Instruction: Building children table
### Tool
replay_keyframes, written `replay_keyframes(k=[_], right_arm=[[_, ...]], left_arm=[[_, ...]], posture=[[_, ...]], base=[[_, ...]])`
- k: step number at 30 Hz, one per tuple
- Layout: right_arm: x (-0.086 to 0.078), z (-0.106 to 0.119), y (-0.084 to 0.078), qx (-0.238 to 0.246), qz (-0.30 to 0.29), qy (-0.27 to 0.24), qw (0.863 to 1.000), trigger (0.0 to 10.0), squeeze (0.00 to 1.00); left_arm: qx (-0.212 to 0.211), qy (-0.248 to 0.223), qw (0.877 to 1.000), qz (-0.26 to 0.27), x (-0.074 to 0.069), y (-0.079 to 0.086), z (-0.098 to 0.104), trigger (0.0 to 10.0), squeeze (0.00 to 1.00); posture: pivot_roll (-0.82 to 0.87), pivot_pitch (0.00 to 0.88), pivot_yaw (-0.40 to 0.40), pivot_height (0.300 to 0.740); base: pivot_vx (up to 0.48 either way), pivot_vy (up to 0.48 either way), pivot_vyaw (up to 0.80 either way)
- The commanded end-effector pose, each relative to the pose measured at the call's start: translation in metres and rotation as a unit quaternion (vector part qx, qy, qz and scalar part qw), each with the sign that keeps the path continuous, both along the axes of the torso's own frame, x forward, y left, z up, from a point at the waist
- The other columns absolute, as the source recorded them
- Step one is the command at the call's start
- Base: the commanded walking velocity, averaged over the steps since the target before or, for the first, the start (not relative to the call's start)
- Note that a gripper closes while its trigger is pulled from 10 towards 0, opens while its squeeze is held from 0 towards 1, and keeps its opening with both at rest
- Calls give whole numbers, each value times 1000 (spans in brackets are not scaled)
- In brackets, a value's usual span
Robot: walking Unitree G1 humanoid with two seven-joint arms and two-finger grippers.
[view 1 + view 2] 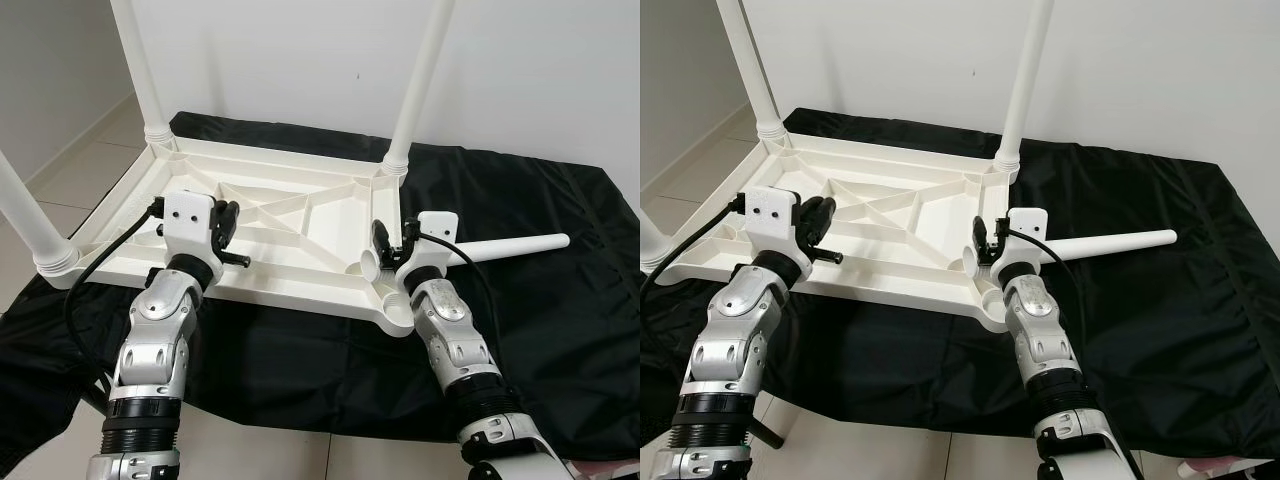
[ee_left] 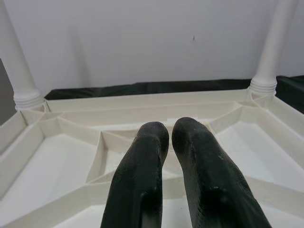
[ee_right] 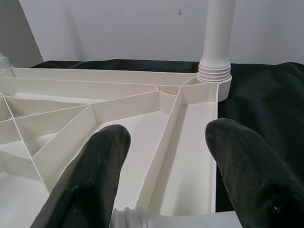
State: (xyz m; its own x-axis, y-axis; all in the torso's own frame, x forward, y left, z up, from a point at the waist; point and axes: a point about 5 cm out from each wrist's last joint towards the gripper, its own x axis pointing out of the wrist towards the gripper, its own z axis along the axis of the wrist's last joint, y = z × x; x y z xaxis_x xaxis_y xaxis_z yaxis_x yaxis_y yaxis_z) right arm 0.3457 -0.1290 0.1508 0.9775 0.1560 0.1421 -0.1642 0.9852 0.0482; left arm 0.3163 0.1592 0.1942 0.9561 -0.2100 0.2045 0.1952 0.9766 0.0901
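the white table top lies upside down on a black cloth spread over a table, its ribbed underside facing up. i place everything else from this table top.

three legs stand screwed into its corners: one at the far left corner, one at the far right corner, and one at the near left corner. the near right corner has an open socket with nothing standing in it.

the fourth leg is not upright. it lies roughly level, its threaded end just above the table top's near right corner and its thin end reaching out past the right edge over the cloth.

my right gripper sits over that near right corner. its two fingers are spread wide apart, the leg running crosswise beneath them, and i cannot tell whether they are pressing on it. my wrist camera looks between them along the right edge toward the far right leg.

my left gripper hovers over the near left part of the table top, just above the ribs. its fingertips are pressed together with nothing between them, pointing toward the far edge.

beyond the far edge stands a plain white wall.
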Motion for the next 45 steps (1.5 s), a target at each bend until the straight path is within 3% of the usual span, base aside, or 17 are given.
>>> replay_keyframes(k=[1, 12, 45], right_arm=[[-6, 12, 4, -6, 60, -86, 994, 10000, 0], [-8, 10, 3, 0, 57, -87, 995, 10000, 0], [-10, 1, 3, -1, 64, -87, 994, 10000, 0]], left_arm=[[-14, 0, 998, 59, -2, 7, -3, 10000, 0], [-20, 0, 997, 74, -12, 9, -8, 10000, 0], [-10, 5, 996, 93, -19, 9, -23, 10000, 0]], posture=[[83, 30, -100, 740], [84, 41, -99, 740], [71, 7, -99, 740]], base=[[0, 0, 0], [0, 0, 0], [0, 0, 0]])
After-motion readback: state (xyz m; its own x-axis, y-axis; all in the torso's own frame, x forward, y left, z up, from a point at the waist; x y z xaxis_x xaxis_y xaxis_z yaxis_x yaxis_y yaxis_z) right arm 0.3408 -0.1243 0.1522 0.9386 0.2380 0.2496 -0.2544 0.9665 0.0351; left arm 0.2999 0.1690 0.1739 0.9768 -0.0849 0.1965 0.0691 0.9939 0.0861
